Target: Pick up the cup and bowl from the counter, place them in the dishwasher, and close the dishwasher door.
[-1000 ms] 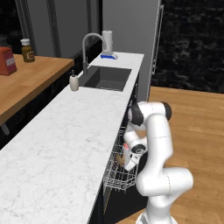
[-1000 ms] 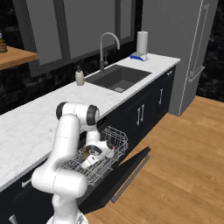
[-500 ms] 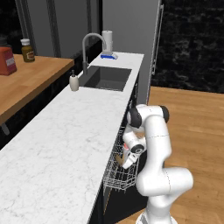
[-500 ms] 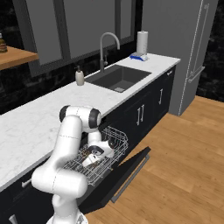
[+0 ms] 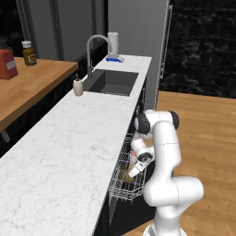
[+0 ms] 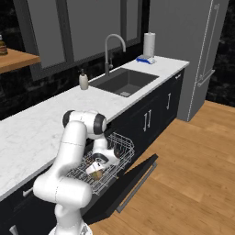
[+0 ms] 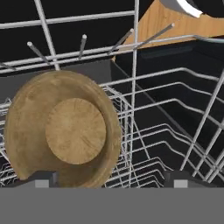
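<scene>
The brown wooden bowl (image 7: 65, 131) stands on edge in the dishwasher's wire rack (image 7: 175, 131), its round base facing me. My gripper (image 7: 109, 180) is open, and the bowl overlaps the left fingertip (image 7: 41, 179). Seen from the base, the gripper (image 5: 132, 169) (image 6: 95, 169) reaches down into the pulled-out rack (image 6: 121, 148), right by the bowl (image 5: 127, 175) (image 6: 96, 175). A small reddish-white shape (image 5: 132, 156) beside the wrist may be the cup; it is too small to tell. The dishwasher door (image 6: 135, 179) hangs open under the white counter (image 5: 69, 152).
Farther along the counter are the sink (image 5: 113, 82), its faucet (image 5: 94, 44), a beige soap bottle (image 5: 78, 86) and a paper towel roll (image 5: 113, 46). A wooden shelf (image 5: 32, 87) carries a red box and a jar. The grey fridge (image 6: 202, 50) stands beyond, beside wood floor (image 6: 193, 174).
The hand has sunk slightly lower into the rack beside the bowl. The base has not shifted, but the bowl has moved lower in the rack.
</scene>
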